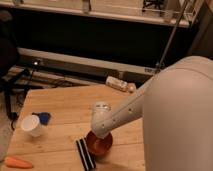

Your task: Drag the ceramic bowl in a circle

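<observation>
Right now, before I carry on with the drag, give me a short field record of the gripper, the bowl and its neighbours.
bowl: small glossy orange-red ceramic bowl, upright, near the front edge of the light wooden table
gripper: gripper shut, lowered into the bowl at its back-left side
closest neighbour: black striped flat bar, right beside the bowl's left side in the picture
further left: white cup, small blue object, orange carrot

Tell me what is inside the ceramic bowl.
The gripper dips into the ceramic bowl, over its orange inside. The arm covers the far part; anything there is hidden.
</observation>
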You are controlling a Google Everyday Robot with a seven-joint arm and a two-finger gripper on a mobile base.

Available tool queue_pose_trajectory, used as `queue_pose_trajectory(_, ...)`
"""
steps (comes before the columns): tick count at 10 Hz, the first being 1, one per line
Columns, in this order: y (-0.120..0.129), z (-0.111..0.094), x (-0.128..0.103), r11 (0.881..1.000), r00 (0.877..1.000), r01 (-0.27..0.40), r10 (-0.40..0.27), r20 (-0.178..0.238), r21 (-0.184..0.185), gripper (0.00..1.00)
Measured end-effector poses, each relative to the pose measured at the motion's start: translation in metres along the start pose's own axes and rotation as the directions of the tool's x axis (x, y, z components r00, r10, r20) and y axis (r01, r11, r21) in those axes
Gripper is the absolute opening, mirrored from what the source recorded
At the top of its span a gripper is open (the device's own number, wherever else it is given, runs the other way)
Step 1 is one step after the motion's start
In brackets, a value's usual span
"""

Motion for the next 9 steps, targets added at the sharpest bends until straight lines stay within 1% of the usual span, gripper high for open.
queue_pose_trajectory(1,0.017,-0.009,-0.019,0.999,0.999,0.036,-0.036,0.025,0.001,0.00)
queue_pose_trajectory(2,0.027,-0.015,-0.033,0.998,0.997,0.059,-0.059,0.044,0.007,0.00)
queue_pose_trajectory(3,0.035,-0.022,-0.050,0.996,0.995,0.081,-0.082,0.056,0.022,0.00)
queue_pose_trajectory(4,0.041,-0.025,-0.068,0.995,0.993,0.094,-0.096,0.073,0.029,0.00)
queue_pose_trajectory(5,0.046,-0.027,-0.083,0.994,0.990,0.105,-0.107,0.087,0.033,0.00)
queue_pose_trajectory(7,0.052,-0.031,-0.124,0.991,0.985,0.123,-0.128,0.115,0.046,0.00)
queue_pose_trajectory(8,0.051,-0.031,-0.133,0.991,0.984,0.125,-0.130,0.119,0.050,0.00)
queue_pose_trajectory(9,0.048,-0.031,-0.154,0.989,0.983,0.131,-0.138,0.124,0.062,0.00)
